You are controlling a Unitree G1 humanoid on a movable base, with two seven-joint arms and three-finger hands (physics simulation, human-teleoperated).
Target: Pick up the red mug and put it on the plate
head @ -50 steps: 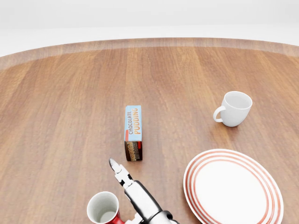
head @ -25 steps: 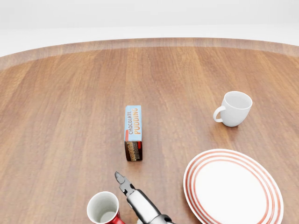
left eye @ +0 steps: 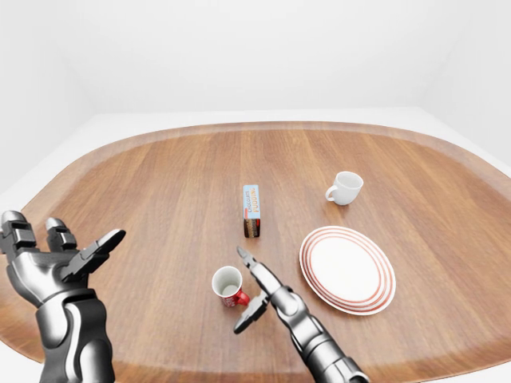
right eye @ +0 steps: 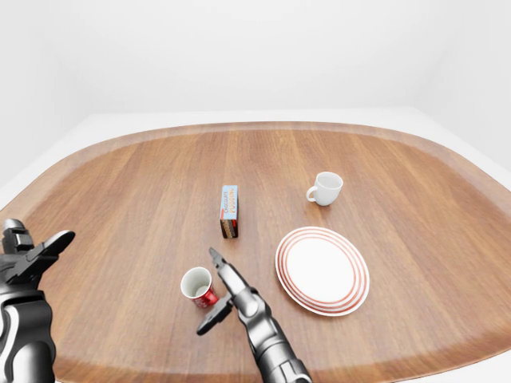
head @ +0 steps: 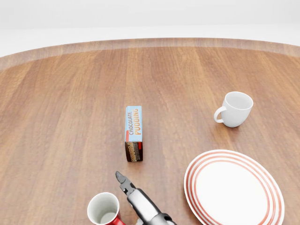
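The red mug, white inside, stands upright on the wooden table, left of the plate. The plate is white with red rings and has nothing on it. My right hand reaches in from the bottom and is open just right of the mug, on its handle side. One finger points up past the rim and another sticks out low by the handle. My left hand is raised at the left edge of the left-eye view, open and far from the mug. In the head view the mug is cut off by the bottom edge.
A chocolate pudding box lies above the mug near the table's middle. A white cup stands above the plate toward the right. The table's raised rim curves around the top.
In the head view my right hand's fingertip has drawn back down toward the bottom edge, ending closer beside the mug. Mug, plate, box and cup have not moved.
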